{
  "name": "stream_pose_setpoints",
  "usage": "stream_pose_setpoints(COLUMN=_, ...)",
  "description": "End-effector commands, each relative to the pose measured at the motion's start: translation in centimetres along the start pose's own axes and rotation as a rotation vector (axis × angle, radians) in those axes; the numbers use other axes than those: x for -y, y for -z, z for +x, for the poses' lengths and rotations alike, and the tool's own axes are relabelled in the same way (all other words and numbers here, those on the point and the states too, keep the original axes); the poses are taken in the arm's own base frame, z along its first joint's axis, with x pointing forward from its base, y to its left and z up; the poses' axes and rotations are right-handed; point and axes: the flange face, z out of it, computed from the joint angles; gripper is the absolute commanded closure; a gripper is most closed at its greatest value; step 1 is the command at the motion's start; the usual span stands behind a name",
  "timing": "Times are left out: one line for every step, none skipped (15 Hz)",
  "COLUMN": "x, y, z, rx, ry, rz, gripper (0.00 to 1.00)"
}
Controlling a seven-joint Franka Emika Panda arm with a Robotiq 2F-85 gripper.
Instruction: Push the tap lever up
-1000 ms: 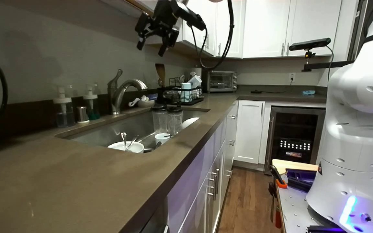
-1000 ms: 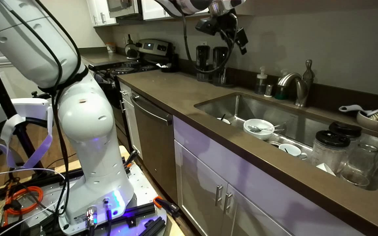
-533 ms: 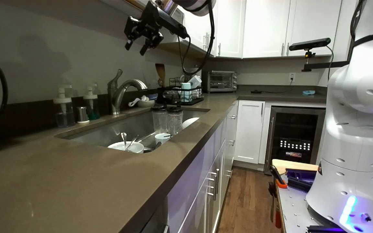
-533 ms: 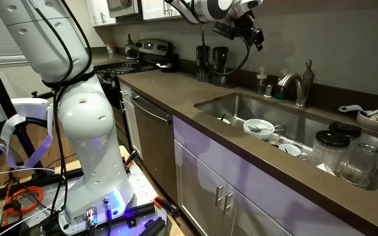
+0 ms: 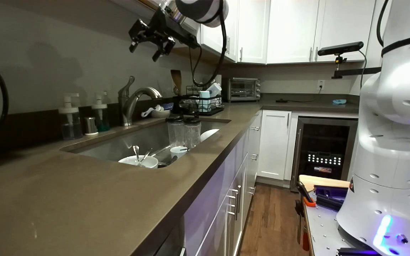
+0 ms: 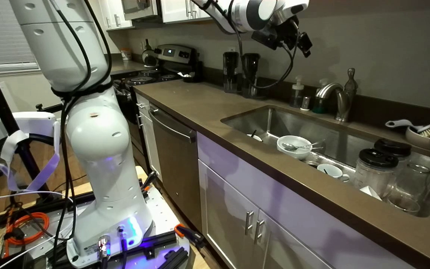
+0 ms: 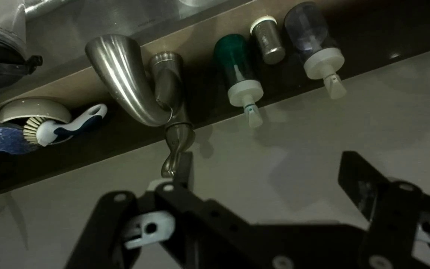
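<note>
While the claw (image 5: 144, 51) hangs higher than the tap lever (image 7: 178, 145) and apart from it, the step in hand reads as approach. Advised: descend without knocking the spout (image 7: 125, 78), set 1 jaw under the tap lever's sink-facing side, ease upward. Tap lever: atop the gooseneck faucet (image 6: 343, 101). Claw: 2 jaws wide apart, nothing held, nothing touched.
</note>
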Motion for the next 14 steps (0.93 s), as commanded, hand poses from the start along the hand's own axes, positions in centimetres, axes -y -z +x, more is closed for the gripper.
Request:
stream_pose_setpoints(x=0.0, y=0.0, z=0.1, rx=-0.001, ry=0.0, rz=0.0, gripper=0.0)
stream_pose_setpoints(x=0.0, y=-0.8, z=0.0, rx=-0.048, ry=-0.002, rz=0.01, gripper=0.0)
stream_pose_setpoints(x=0.1, y=-1.1, z=0.0, rx=-0.058, ry=-0.002, rz=0.02, gripper=0.0)
stream_pose_setpoints(x=0.1, y=-1.7, z=0.0, rx=-0.092, ry=-0.002, rz=0.032, gripper=0.0)
stream_pose_setpoints(x=0.1, y=-2.1, z=0.0, rx=-0.117, ry=0.0, rz=0.044, gripper=0.0)
stream_pose_setpoints(x=-0.2, y=-2.9, z=0.1, rx=-0.162, ry=0.009, rz=0.054, gripper=0.0)
stream_pose_setpoints(x=-0.3, y=-3.4, z=0.1, rx=-0.193, ry=0.015, rz=0.066, gripper=0.0)
stream_pose_setpoints(x=-0.8, y=-4.1, z=0.3, rx=-0.225, ry=0.025, rz=0.069, gripper=0.0)
stream_pose_setpoints(x=-1.4, y=-4.6, z=0.3, rx=-0.253, ry=0.04, rz=0.07, gripper=0.0)
stream_pose_setpoints(x=-2.2, y=-5.1, z=0.3, rx=-0.276, ry=0.063, rz=0.064, gripper=0.0)
stream_pose_setpoints(x=-3.2, y=-5.5, z=0.8, rx=-0.293, ry=0.084, rz=0.049, gripper=0.0)
stream_pose_setpoints(x=-4.2, y=-5.9, z=1.4, rx=-0.306, ry=0.113, rz=0.028, gripper=0.0)
stream_pose_setpoints(x=-5.1, y=-6.1, z=2.1, rx=-0.318, ry=0.121, rz=0.008, gripper=0.0)
stream_pose_setpoints(x=-5.8, y=-6.2, z=2.7, rx=-0.319, ry=0.128, rz=-0.014, gripper=0.0)
